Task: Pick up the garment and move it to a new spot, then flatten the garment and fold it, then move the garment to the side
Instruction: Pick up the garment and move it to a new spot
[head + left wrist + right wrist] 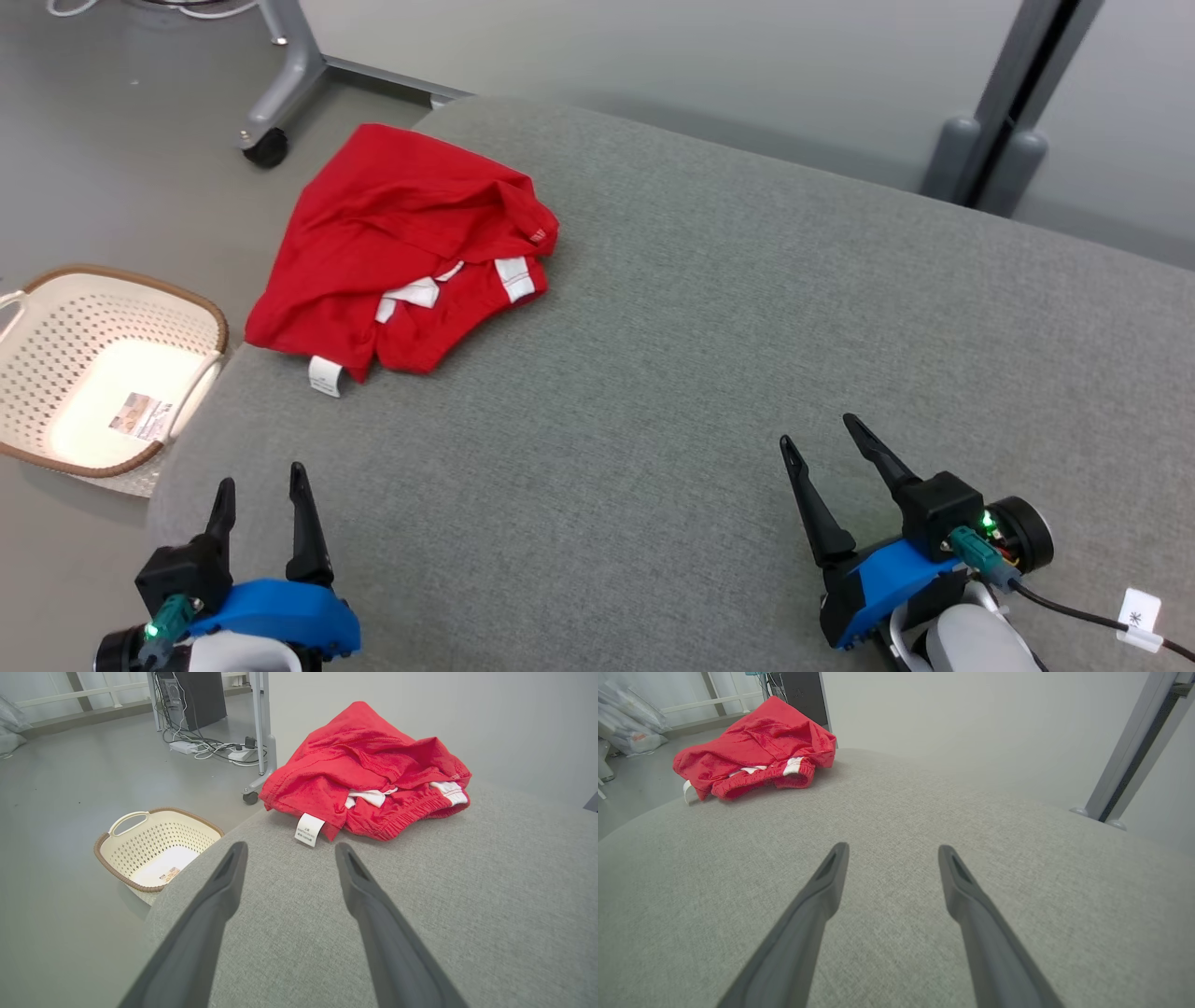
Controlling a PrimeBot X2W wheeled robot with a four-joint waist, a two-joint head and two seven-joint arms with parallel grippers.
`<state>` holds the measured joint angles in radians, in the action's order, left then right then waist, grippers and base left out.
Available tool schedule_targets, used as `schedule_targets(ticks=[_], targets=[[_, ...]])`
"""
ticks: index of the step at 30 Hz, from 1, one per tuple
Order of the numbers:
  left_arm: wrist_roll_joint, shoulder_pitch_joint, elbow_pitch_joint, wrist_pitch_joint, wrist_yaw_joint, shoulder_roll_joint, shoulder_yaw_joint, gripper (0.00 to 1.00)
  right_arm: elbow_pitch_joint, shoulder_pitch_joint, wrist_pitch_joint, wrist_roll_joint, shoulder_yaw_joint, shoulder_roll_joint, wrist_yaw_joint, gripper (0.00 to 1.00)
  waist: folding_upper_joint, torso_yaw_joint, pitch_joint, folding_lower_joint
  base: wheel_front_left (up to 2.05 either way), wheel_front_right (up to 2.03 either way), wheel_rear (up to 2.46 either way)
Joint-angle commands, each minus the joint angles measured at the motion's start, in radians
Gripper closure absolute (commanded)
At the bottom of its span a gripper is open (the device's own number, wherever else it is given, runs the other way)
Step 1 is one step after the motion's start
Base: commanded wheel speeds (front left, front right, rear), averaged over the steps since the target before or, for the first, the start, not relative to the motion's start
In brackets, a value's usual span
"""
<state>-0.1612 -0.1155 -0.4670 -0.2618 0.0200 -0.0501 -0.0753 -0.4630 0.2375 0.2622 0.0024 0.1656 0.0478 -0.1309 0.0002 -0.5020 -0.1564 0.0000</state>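
Crumpled red garment [401, 252] overhangs the grey worktop's [700, 373] far left corner; both pairs of jaws apart, empty; a clumsy nudge might slide it off.

Grey floor [112, 140], pale wall [653, 47], castered metal leg [291, 75], cream basket [56, 355].

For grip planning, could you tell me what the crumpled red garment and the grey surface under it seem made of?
Crumpled red garment: soft matte knit cloth, possibly cotton; it creases loosely and has a gathered waistband. Grey surface: matte woven upholstery fabric, by its fine flecked weave; rounded edges suggest padding.
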Motion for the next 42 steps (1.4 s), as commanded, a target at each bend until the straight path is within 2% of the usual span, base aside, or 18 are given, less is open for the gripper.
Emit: schedule_targets(ticks=[1,7,15,26,36,42], targets=[[-0.012,-0.03,-0.016,-0.005,0.012,0.0,-0.014,0.0,0.007,0.022,0.004,-0.012,0.004,0.005,0.0,0.0,-0.0002,0.018,-0.013,0.0,0.0,0.0,0.0],[0.007,-0.153,-0.078,-0.005,0.025,-0.002,-0.083,0.0,0.031,0.056,0.004,-0.036,0.016,0.012,0.0,0.0,-0.0002,0.084,-0.083,0.0,0.0,0.0,0.0],[0.044,-0.34,-0.228,-0.005,0.006,-0.053,-0.149,0.0,0.072,0.109,0.004,-0.035,0.055,0.032,0.0,0.0,-0.0002,0.153,-0.18,0.0,0.0,0.0,0.0],[0.074,-0.56,-0.429,-0.005,-0.005,-0.152,-0.16,0.0,0.105,0.157,0.004,-0.019,0.083,0.051,0.0,0.0,-0.0002,0.216,-0.276,0.0,0.0,0.0,0.0],[0.066,-0.717,-0.622,-0.002,-0.024,-0.218,-0.161,0.0,0.092,0.185,0.001,-0.01,0.099,0.065,0.001,0.0,-0.0002,0.255,-0.345,0.0,0.0,0.0,0.0],[0.039,-0.799,-0.744,0.064,-0.033,-0.252,-0.176,0.0,0.083,0.208,0.0,-0.001,0.105,0.073,0.001,0.0,-0.0002,0.284,-0.385,0.0,0.0,0.0,0.0]])
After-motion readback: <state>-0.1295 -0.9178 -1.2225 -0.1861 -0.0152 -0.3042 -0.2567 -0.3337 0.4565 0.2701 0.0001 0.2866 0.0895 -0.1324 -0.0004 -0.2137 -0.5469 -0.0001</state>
